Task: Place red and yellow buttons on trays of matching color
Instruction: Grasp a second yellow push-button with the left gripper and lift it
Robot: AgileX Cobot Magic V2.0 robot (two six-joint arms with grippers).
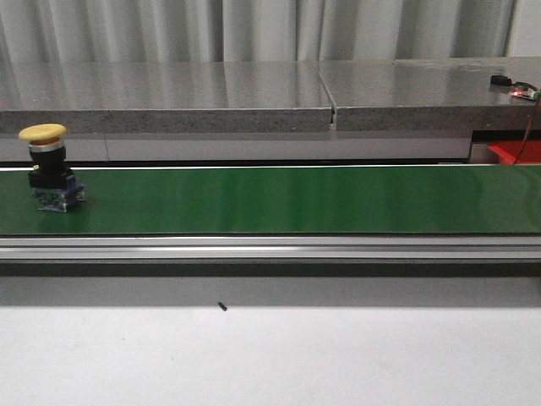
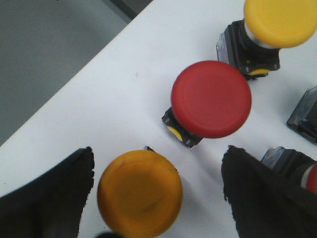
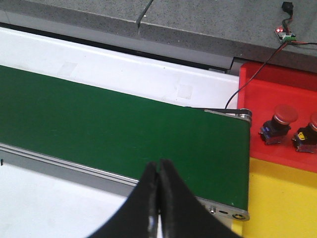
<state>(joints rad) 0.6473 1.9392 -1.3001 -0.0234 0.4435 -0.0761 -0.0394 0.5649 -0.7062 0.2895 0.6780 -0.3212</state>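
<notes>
A yellow mushroom-head push button (image 1: pixel 51 167) stands at the green conveyor belt's (image 1: pixel 287 200) left edge. The left gripper (image 2: pixel 157 193) is spread around an orange-yellow round button (image 2: pixel 139 193); the right gripper's (image 3: pixel 159 198) fingers are pressed together.

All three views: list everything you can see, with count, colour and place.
Conveyor belt: one, green, across the table.
Button on belt: one, yellow cap, far left end, upright.
Buttons under left wrist: two yellow, one red, on white surface; more partly cut off.
Red tray: one, past the belt's end, holding two red buttons.
Yellow tray: one, beside red tray.
Circuit board: one, on grey ledge.
Left gripper: jaws open around the orange-yellow button.
Right gripper: jaws shut.
</notes>
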